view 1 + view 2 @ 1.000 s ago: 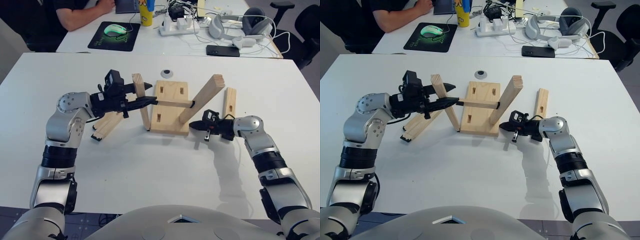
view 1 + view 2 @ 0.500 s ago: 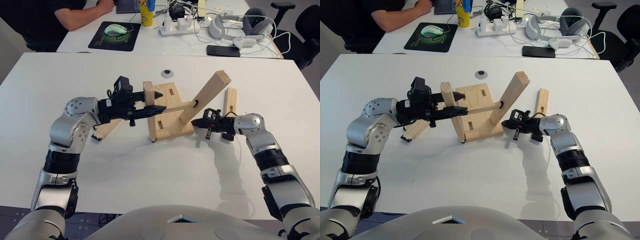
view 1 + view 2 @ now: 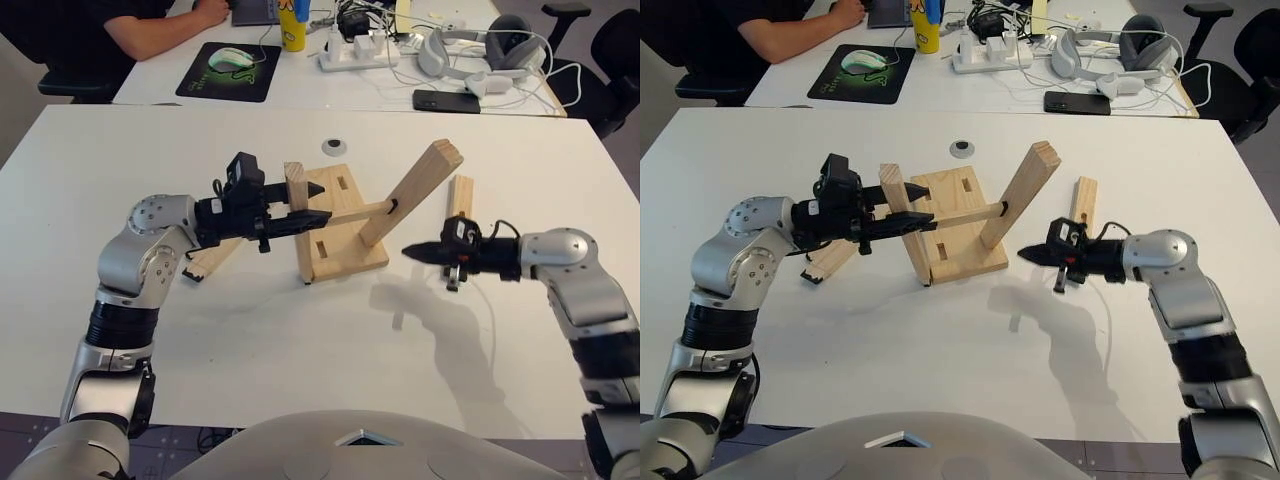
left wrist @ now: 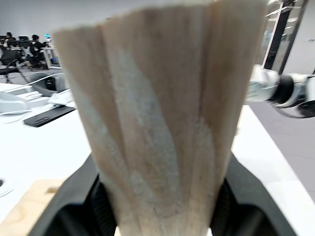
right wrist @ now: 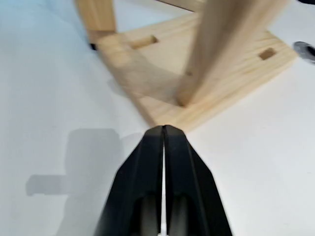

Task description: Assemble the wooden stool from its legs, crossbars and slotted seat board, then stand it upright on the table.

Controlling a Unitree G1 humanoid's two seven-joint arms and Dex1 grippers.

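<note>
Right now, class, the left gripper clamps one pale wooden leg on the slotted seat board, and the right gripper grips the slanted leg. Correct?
No: the right gripper is shut on nothing, clear of the slanted pale wooden leg; the left eye view shows it.

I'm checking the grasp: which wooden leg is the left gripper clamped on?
The left leg of the seat board, clamped in the left gripper. The slanted right leg stands ungripped; a loose leg lies on the table.

R claw (image 3: 408, 250) backed away from seat board (image 3: 342, 250); L claw (image 3: 318, 217) on leg (image 3: 296, 186) swung board round.
</note>
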